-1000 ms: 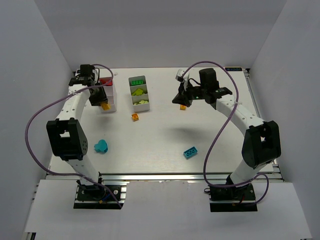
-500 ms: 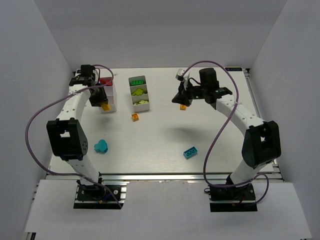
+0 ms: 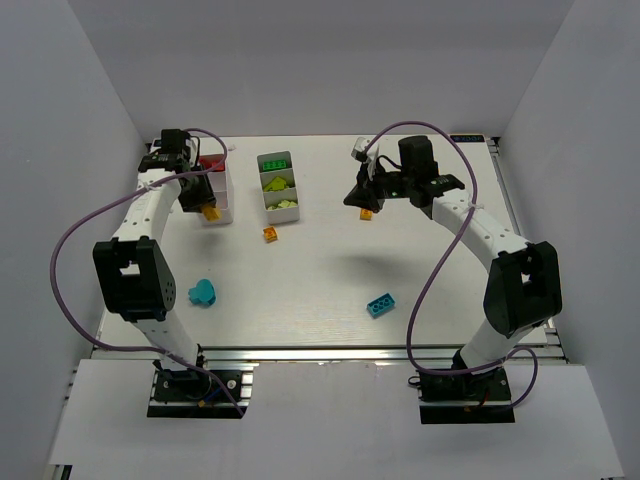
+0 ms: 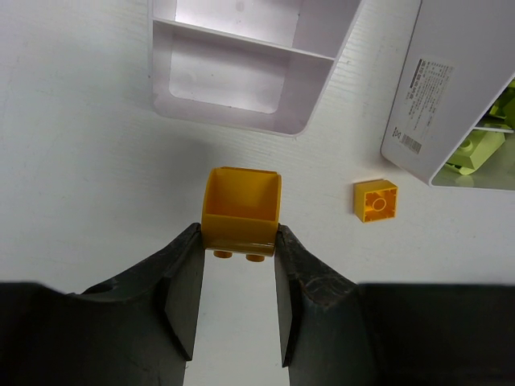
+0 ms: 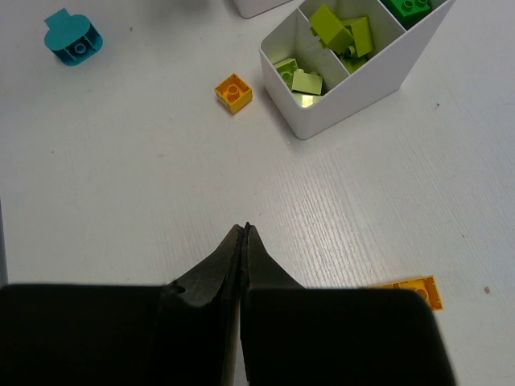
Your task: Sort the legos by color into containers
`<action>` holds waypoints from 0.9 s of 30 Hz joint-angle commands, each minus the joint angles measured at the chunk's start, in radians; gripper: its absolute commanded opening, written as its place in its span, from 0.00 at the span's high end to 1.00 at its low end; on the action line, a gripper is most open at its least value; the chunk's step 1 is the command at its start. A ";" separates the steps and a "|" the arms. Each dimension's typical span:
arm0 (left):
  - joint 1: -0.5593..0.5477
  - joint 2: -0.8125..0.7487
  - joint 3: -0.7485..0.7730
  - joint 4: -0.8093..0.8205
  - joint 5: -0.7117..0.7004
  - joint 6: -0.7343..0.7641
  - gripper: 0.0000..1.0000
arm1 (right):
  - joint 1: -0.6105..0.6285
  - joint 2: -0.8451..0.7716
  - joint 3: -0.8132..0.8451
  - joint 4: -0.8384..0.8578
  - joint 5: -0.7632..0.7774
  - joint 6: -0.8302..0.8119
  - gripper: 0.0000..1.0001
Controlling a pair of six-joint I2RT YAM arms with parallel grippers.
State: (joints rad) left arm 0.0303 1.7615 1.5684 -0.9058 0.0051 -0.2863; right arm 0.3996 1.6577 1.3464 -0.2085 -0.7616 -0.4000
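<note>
Nothing stirs: the left gripper (image 4: pixel 239 257) pinches a hollow orange plastic brick (image 4: pixel 241 205), poised just short of the white divided plastic tray (image 4: pixel 225 121) for dropping, right gripper (image 5: pixel 243 241) pressed together, empty.

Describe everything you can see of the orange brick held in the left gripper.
The orange brick is a small, squarish block of glossy plastic. Its hollow side shows to the wrist camera, and two studs peek out at the edge nearest the wrist. The left gripper is shut on it, clamping its two side walls. The brick is held just short of the end compartment of the white tray, without touching the tray. Only the gripper touches it.
</note>
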 commanded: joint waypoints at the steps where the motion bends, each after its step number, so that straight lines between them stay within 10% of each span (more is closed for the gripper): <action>1: -0.003 -0.073 0.008 0.048 -0.014 -0.002 1.00 | 0.001 -0.013 0.028 0.029 -0.008 0.006 1.00; 27: -0.003 0.075 0.147 0.220 -0.083 -0.001 1.00 | -0.018 -0.029 0.003 0.032 -0.008 -0.002 1.00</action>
State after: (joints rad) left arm 0.0303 1.8511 1.7271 -0.7338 -0.0700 -0.2958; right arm 0.3874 1.6577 1.3445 -0.2073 -0.7612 -0.4000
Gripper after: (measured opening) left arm 0.461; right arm 0.009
